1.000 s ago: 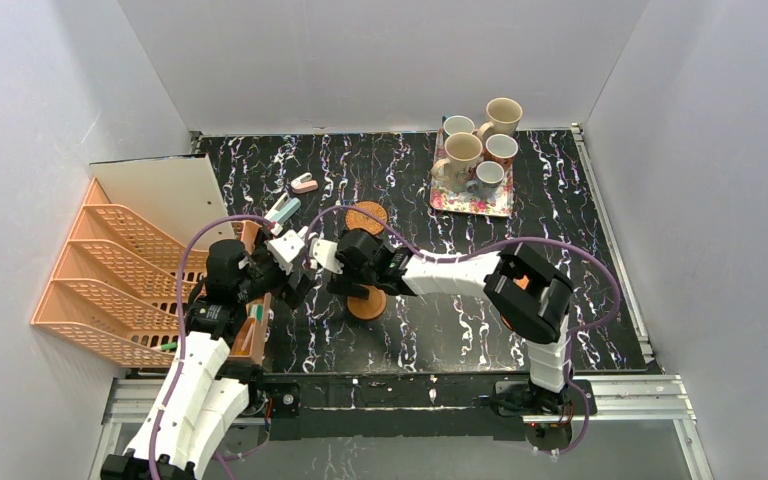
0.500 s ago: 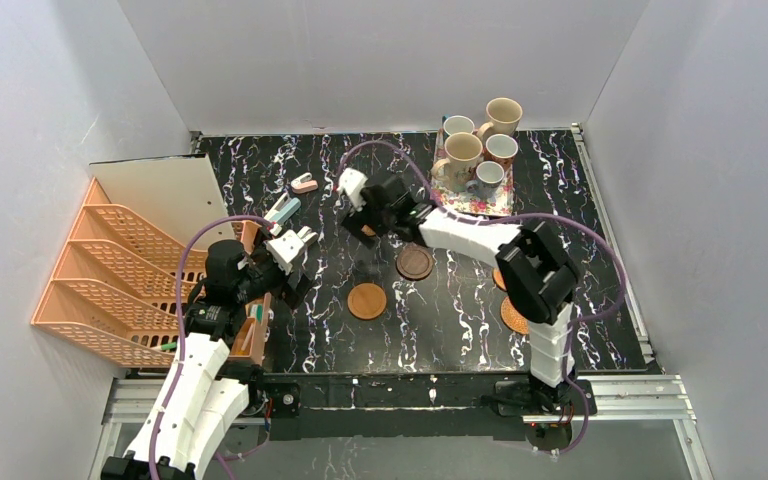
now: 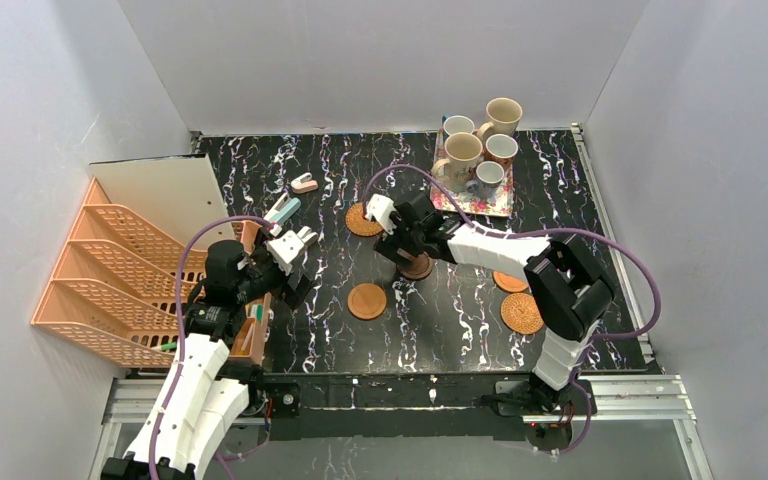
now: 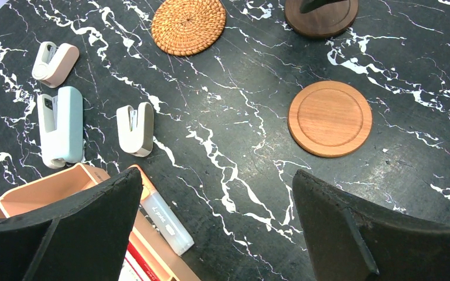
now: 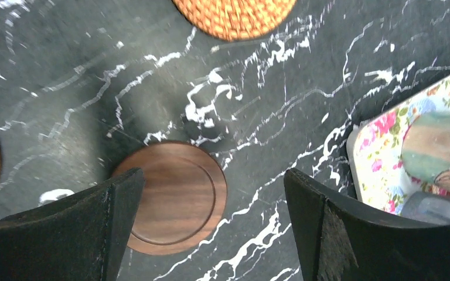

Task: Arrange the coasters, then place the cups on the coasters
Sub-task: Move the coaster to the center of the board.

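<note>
Coasters [image 3: 367,301] and cups [image 3: 460,155] are sharing the black marbled table [image 3: 310,170]. An orange file rack [image 3: 110,280] is sitting just to the left of the left gripper [image 4: 217,187], which is standing spread wide and holding nothing. The right gripper [image 5: 211,175] is also hanging spread wide and empty.

The floral tray [image 5: 381,158] is lying just off the right gripper's right finger. Four cups are standing plainly on it. The far beige cup [image 3: 503,115] is standing at its far corner, and I cannot tell whether it is on or off the tray.

Directly beneath the right gripper, the dark brown coaster [image 5: 179,196] is lying flat, closer to the left finger [image 5: 64,234]. That finger is not touching it. One woven coaster [image 5: 234,14] is lying ahead of this gripper. A smooth orange-brown coaster [image 4: 330,119] is lying ahead of the left gripper's right finger. Another smooth coaster [image 3: 510,281] and a second woven coaster [image 3: 521,313] are lying close together behind the right gripper.

A pale blue stapler [image 4: 61,126], a white stapler [image 4: 136,129] and a pink stapler [image 4: 54,63] are lying ahead of the left gripper's left finger.
</note>
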You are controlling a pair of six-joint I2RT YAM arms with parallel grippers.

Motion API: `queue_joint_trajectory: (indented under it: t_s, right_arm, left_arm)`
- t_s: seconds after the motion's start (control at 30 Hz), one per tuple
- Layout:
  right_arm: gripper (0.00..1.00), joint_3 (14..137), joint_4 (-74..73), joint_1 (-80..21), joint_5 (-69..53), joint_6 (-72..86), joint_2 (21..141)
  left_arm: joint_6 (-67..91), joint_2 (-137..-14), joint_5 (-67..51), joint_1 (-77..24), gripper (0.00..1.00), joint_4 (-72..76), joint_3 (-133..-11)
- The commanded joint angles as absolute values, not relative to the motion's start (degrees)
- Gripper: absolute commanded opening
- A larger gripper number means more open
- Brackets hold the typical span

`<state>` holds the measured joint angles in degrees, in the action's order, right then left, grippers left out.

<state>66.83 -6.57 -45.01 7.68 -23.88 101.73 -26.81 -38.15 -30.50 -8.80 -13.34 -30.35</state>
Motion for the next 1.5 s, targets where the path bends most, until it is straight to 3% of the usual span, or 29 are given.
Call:
queue_joint_trajectory:
  t_s: [0.0,0.4,0.67,1.0,1.27,1.47]
  right_arm:
    - [0.98,64.4,-6.6,-43.6,10.2,-26.4,100.1]
    - [0.98,57.2,-14.8,-42.5,7.5,-34.3,99.8]
    - [0.98,48.1,-24.5,-42.5,4.2,-40.1,91.0]
    - [0.98,46.0,-32.6,-42.5,2.7,-40.6,80.4]
    - [0.98,42.3,-25.3,-41.2,14.8,-42.2,73.6]
    - [0.98,42.2,-19.7,-30.4,15.2,-44.1,73.4]
  left_arm:
    - [-26.8,-38.0,-31.8,-9.0,0.98,-13.5,-30.8]
    - [-26.9,-38.1,-31.8,-9.0,0.98,-13.5,-30.7]
    - [-26.8,-38.5,-31.8,-9.0,0.98,-13.4,-30.9]
    - [-26.6,-38.4,-31.6,-9.0,0.98,-13.4,-31.0]
    - [-26.6,-38.2,-31.6,-9.0,0.98,-13.4,-30.9]
    - [-26.6,-37.9,-31.6,-9.0,0.98,-13.6,-30.9]
